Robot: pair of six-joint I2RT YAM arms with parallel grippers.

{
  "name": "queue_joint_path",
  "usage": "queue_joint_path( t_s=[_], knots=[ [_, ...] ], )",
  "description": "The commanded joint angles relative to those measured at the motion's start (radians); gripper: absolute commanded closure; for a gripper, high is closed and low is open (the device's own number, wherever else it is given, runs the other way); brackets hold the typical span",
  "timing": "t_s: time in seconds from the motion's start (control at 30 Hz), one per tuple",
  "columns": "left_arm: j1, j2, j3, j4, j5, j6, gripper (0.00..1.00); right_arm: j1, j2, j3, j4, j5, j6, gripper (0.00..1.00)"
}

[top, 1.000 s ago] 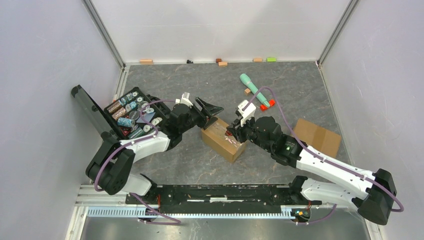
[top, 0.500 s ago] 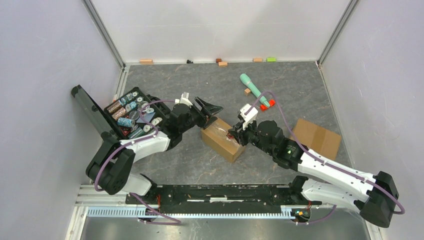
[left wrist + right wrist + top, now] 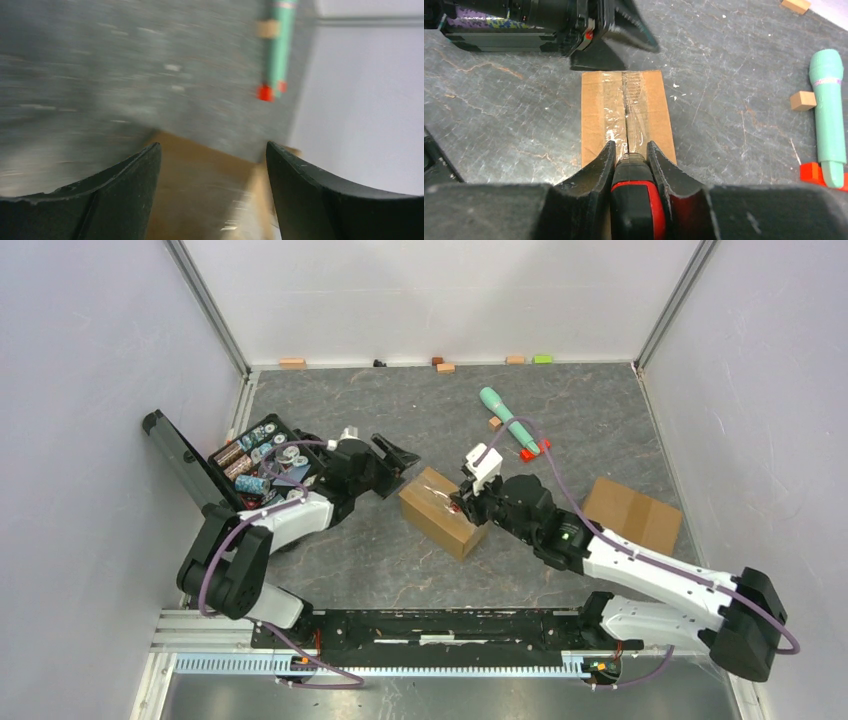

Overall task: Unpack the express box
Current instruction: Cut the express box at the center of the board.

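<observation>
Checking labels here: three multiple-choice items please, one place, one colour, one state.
1. The cutter tip sits: A beside the box; B on the box's taped seam; C under the box.
2. The long tool beyond the box is: A green; B yellow; C purple.
3. The left gripper is: A shut on the box; B shut on the cutter; C open, holding nothing.
1 B: the right wrist view shows the tip on the seam. 2 A: its body is green. 3 C: its fingers stand wide apart, gripping nothing.

An open black case [image 3: 262, 465] lies at left, a teal tool [image 3: 497, 406] beside red blocks [image 3: 533, 450] farther back, and flat cardboard [image 3: 632, 512] at right.
</observation>
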State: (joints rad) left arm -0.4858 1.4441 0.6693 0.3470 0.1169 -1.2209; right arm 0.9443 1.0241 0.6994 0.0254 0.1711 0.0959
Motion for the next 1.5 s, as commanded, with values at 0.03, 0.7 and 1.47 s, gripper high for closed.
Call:
queue_joint_path(
  t_s=[0.03,0.7,1.47],
  knots=[
    [0.102,0.017,0.078,-0.279,-0.047,0.21,0.17,-0.002,0.132,0.089,0.06,0.038,-0.079,1.0],
    [-0.009,-0.05,0.231,-0.218,0.076,0.24,0.15,-0.004,0.292,0.201,0.164,-0.079,-0.141,1.0],
    [-0.013,0.027,0.062,-0.304,-0.211,0.111,0.14,-0.002,0.187,0.194,-0.105,0.003,-0.017,1.0]
  ],
)
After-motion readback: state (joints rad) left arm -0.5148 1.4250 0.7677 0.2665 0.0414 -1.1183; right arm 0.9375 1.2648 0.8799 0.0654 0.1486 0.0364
